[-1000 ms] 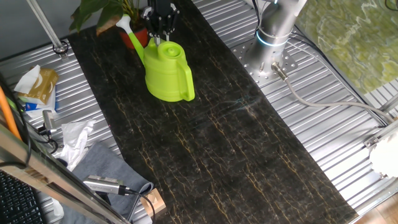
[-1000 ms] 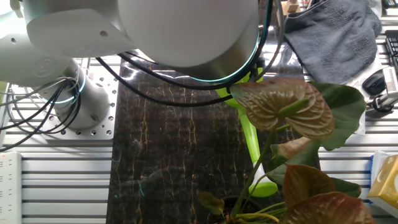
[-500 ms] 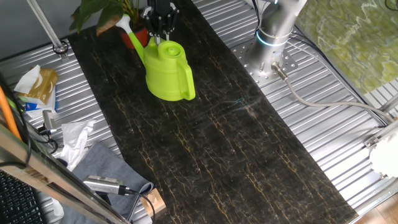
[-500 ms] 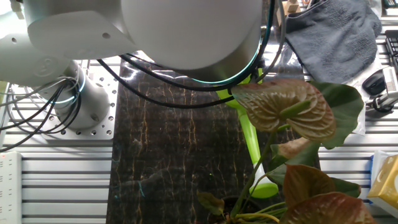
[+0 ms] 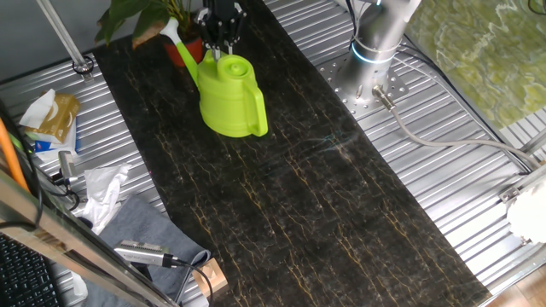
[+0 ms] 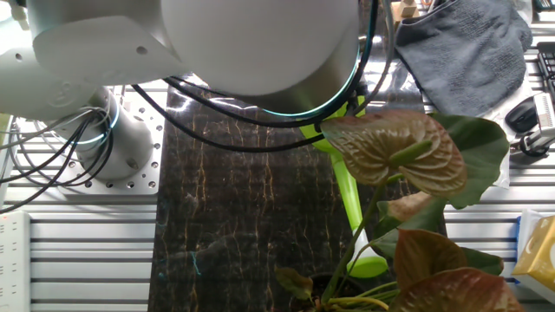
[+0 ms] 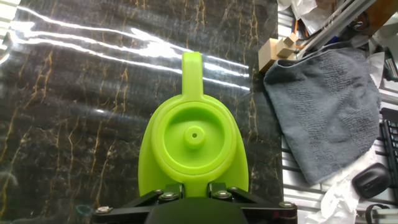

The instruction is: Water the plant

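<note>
The lime-green watering can (image 5: 229, 98) is held above the dark marbled mat, with its spout pointing up-left toward the plant. The plant (image 5: 128, 17) has broad dark leaves and a red-orange pot (image 5: 194, 49) at the mat's far left corner. My gripper (image 5: 220, 51) reaches down onto the can's top at the spout side. In the hand view the can (image 7: 193, 149) fills the middle. My gripper (image 7: 191, 190) has a finger (image 7: 166, 194) on each side of the green neck and is shut on it. In the other fixed view the spout (image 6: 347, 186) runs behind the plant's leaves (image 6: 390, 147).
A grey cloth (image 7: 329, 106) lies left of the mat, with a wooden block (image 7: 277, 53) beside it. The arm's base (image 5: 375, 51) is bolted to the ribbed table right of the mat. Paper and bags (image 5: 51, 115) lie on the left.
</note>
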Available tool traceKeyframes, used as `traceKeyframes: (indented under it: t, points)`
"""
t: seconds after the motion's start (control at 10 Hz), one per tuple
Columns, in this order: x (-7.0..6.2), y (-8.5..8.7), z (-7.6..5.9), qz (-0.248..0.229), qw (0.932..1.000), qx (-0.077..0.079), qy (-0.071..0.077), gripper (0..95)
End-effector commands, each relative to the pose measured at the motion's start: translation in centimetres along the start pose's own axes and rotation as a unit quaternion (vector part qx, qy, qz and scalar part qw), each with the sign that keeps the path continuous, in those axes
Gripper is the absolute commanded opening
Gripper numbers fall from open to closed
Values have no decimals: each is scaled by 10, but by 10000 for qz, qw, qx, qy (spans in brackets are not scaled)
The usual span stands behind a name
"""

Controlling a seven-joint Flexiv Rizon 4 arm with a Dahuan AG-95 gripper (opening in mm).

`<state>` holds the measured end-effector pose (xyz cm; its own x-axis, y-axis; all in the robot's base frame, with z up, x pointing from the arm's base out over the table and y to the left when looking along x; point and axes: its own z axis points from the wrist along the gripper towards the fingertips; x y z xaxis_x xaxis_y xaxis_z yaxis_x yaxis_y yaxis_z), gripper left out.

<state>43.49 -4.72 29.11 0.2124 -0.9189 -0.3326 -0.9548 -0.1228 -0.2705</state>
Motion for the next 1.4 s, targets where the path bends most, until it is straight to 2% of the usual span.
traceKeyframes:
  t: [0.1,0.2,0.6,1.1,1.4]
  points:
    - [0,0,0,74,9999,-59,50,0]
    - [0,0,0,102,9998,-95,115,0]
    - [0,0,0,61,9999,-100,117,0]
    - [0,0,0,-11,10000,-88,-27,0]
    - [0,0,0,10,10000,-84,-28,0]
